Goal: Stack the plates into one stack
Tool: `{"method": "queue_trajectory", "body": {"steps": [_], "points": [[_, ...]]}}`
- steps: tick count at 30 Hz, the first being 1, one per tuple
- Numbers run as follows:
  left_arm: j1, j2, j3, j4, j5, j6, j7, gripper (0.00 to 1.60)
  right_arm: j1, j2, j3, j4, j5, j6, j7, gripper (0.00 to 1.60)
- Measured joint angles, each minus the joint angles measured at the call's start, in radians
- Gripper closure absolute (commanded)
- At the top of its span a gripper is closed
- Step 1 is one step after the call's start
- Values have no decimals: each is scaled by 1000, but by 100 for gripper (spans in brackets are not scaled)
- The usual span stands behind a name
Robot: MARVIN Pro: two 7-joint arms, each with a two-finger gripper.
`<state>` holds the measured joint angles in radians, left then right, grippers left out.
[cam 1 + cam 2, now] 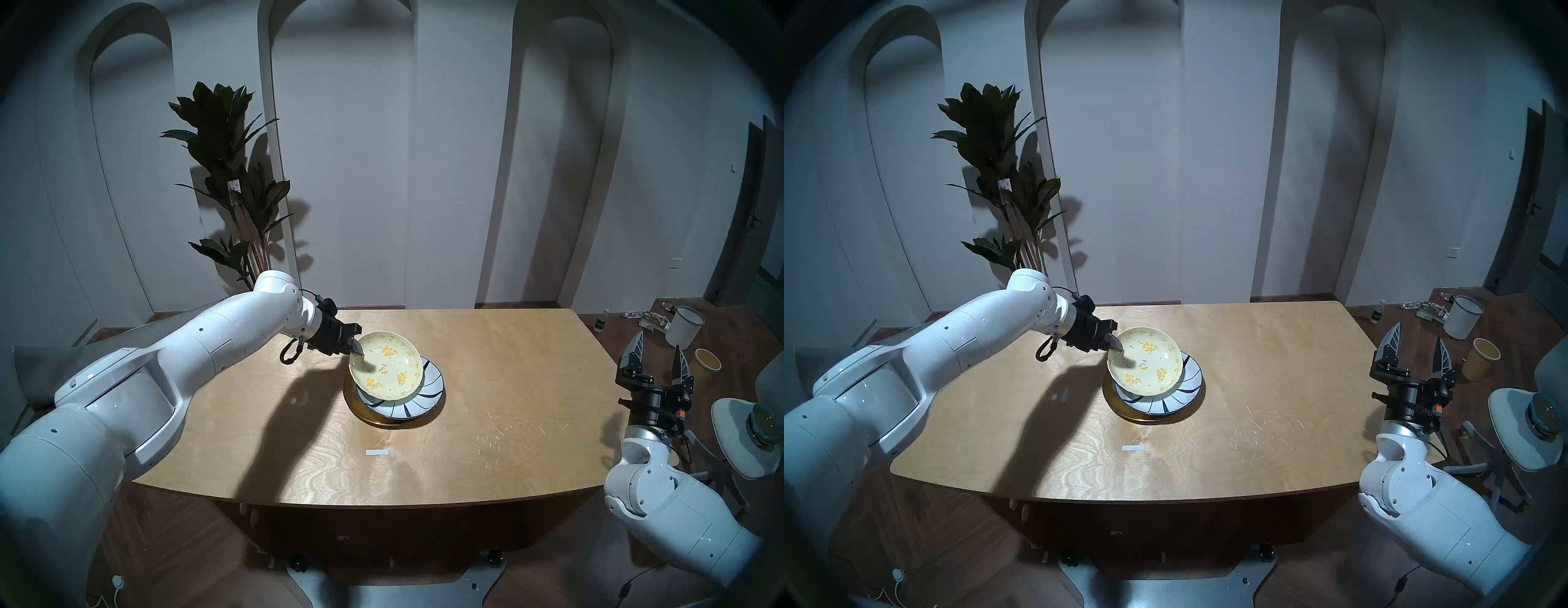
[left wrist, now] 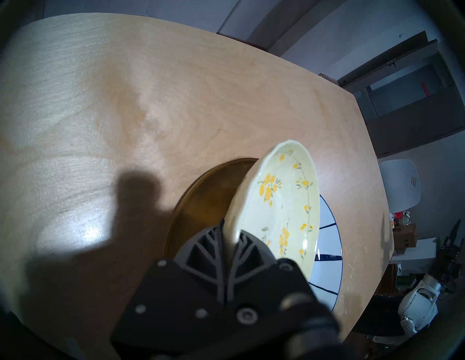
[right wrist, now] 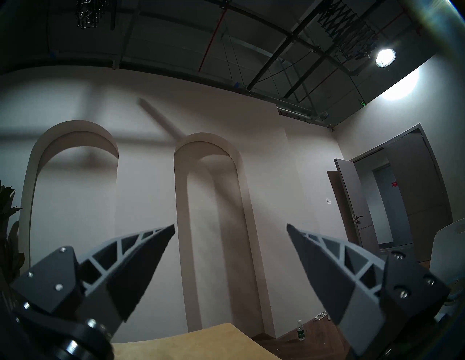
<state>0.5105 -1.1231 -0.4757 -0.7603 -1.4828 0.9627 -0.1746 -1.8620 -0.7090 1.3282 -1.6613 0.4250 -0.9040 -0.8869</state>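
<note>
Pale-yellow floral plate (image 1: 387, 366): tilted, its left rim raised and pinched in the left gripper (image 1: 357, 347), jaws shut tight on the rim edge; its right side is down over the white-and-blue plate (image 1: 429, 384), contact not confirmable from the head views. White-and-blue plate sits on the gold plate (image 2: 206, 198), which lies flat on the table (image 1: 488, 403) approx. centre — so two of three are stacked, the third partway placed.

Handling, judged: glazed ceramic, rigid, brittle, slick at the rim; moderate wt.; a one-sided rim pinch leaves it prone to pivot or slip. Best hold is the rim lip, as taken; lower gently until level before release — a drop risks chipping.

Right gripper (image 1: 657, 356): well apart, off the table's right end, pointing upward; jaws spread wide, nothing between them.

Surroundings: potted plant (image 1: 231, 170) behind the left arm.
</note>
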Motion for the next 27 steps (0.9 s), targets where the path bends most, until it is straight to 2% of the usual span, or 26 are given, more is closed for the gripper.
{"method": "queue_trajectory", "body": {"steps": [27], "points": [[63, 81, 51, -177, -142, -1, 116, 160, 13, 1, -9, 8, 1, 0, 18, 0]]}}
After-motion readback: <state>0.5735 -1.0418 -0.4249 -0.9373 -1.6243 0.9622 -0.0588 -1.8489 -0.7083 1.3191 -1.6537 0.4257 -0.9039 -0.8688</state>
